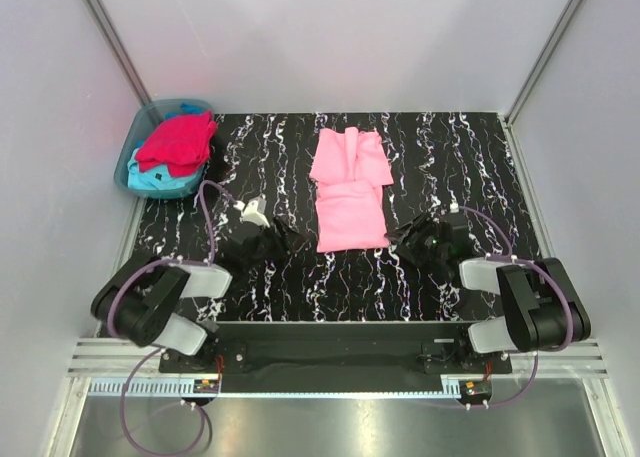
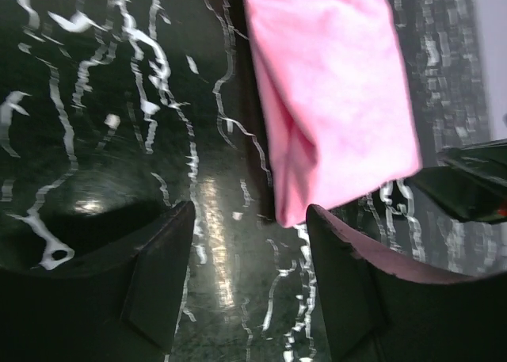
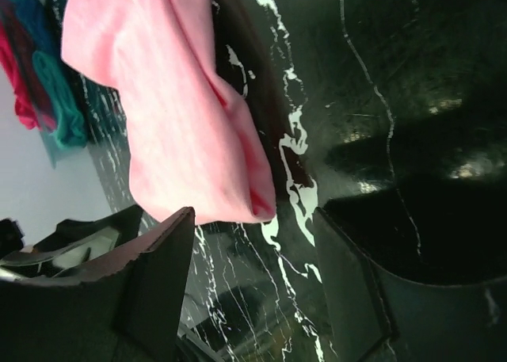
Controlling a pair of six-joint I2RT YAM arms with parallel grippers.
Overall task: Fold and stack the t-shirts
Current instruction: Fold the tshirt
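Pink cloth lies in the middle of the black, white-veined table (image 1: 460, 157): the pink t-shirt (image 1: 348, 192) is spread flat and partly folded, its long side running away from the arms. The sleeves and upper part are drawn in at the far end and a doubled panel makes up the near end.

The left hand (image 2: 249, 211) sits low over the table at the shirt's near left corner. Its two dark fingers stand apart and nothing is gripped between them; the folded corner of the cloth lies just ahead of the gap, nearer the right finger.

The right hand (image 3: 253, 215) sits at the near right corner, its fingers likewise spread and clamped on nothing. The rounded fold of the pink cloth reaches just to the opening between them.

From above, the shirt's near edge lies between the two hands.

At the far left corner of the table stands a translucent blue-green tub (image 1: 128, 159). In it a red t-shirt (image 1: 178, 142) lies bunched on top of a turquoise t-shirt (image 1: 160, 181), well apart from the pink one
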